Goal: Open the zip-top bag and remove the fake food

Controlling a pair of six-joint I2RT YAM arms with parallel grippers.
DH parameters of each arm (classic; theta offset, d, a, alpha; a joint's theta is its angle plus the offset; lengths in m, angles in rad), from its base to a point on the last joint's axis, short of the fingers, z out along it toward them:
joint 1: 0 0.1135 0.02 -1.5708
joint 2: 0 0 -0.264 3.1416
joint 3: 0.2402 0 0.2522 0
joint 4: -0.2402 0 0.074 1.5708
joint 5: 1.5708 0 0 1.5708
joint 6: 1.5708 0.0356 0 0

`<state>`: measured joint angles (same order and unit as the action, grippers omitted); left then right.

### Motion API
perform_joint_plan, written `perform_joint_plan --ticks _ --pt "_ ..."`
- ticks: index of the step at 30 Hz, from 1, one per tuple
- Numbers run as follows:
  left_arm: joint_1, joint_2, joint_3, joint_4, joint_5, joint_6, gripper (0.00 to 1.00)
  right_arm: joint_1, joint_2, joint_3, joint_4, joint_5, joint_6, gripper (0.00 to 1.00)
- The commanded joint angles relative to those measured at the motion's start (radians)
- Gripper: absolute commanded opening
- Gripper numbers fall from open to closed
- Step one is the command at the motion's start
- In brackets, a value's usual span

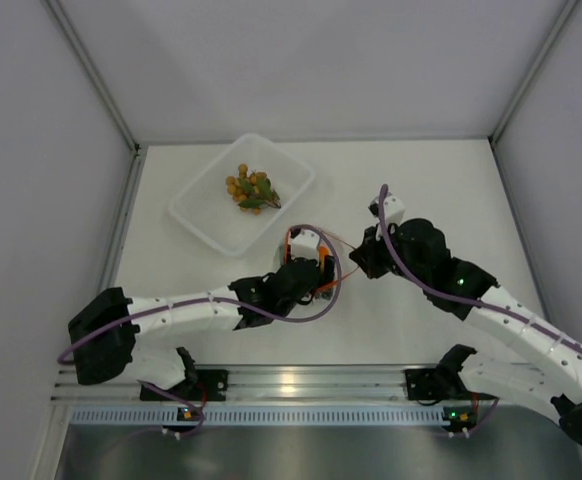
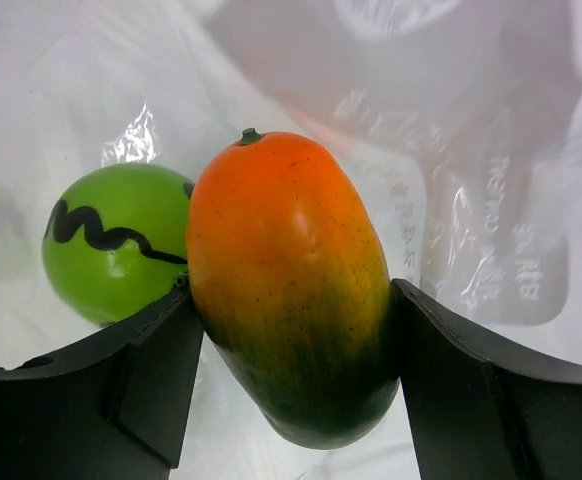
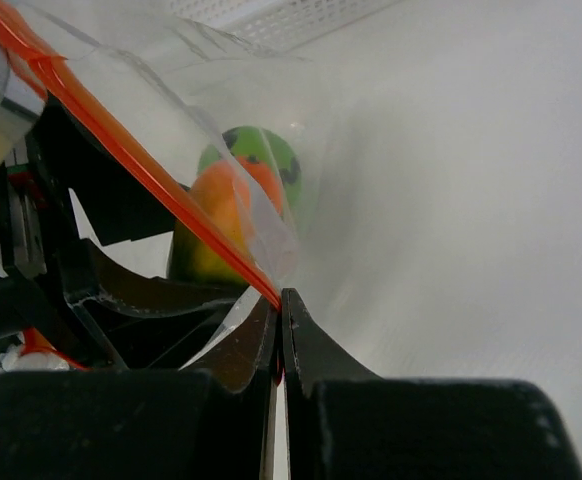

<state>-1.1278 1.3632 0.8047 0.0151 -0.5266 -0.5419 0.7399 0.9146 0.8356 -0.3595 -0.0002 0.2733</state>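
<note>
Your left hand point(image 2: 291, 300) has closed around the mango point(image 2: 286, 230) at frame centre, inside the zip-top bag point(image 3: 171, 110). Your right hand point(image 3: 281, 305) is pinched tight on that bag's edge.

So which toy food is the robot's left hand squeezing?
The orange-and-green mango, pinched by the left gripper. The green ball sits beside it, and the berry cluster lies apart in the tray. The right gripper pinches the zip-top bag.
</note>
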Motion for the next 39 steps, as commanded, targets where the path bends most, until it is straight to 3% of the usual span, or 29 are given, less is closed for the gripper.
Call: perform_joint_plan --ticks 1,5,14,25,34,39 --pt "0.006 -0.056 0.06 0.026 -0.024 -0.122 0.0 0.019 -0.01 -0.041 0.016 0.086 0.003 0.0" --pt "0.006 -0.078 0.056 0.028 -0.078 -0.243 0.0 0.094 0.012 -0.062 0.036 0.185 0.021 0.0" --pt "0.01 -0.153 0.025 0.026 -0.173 -0.355 0.0 0.228 0.003 -0.124 0.08 0.445 0.046 0.0" --pt "0.023 -0.278 0.011 -0.003 -0.037 -0.391 0.0 0.234 0.065 -0.087 0.076 0.66 0.009 0.0" --pt "0.023 -0.308 -0.016 -0.001 0.115 -0.303 0.0 0.174 0.125 0.014 0.064 0.632 -0.042 0.0" --pt "0.023 -0.251 -0.012 -0.056 0.033 -0.305 0.0 0.177 0.093 0.05 0.092 0.473 -0.065 0.0"
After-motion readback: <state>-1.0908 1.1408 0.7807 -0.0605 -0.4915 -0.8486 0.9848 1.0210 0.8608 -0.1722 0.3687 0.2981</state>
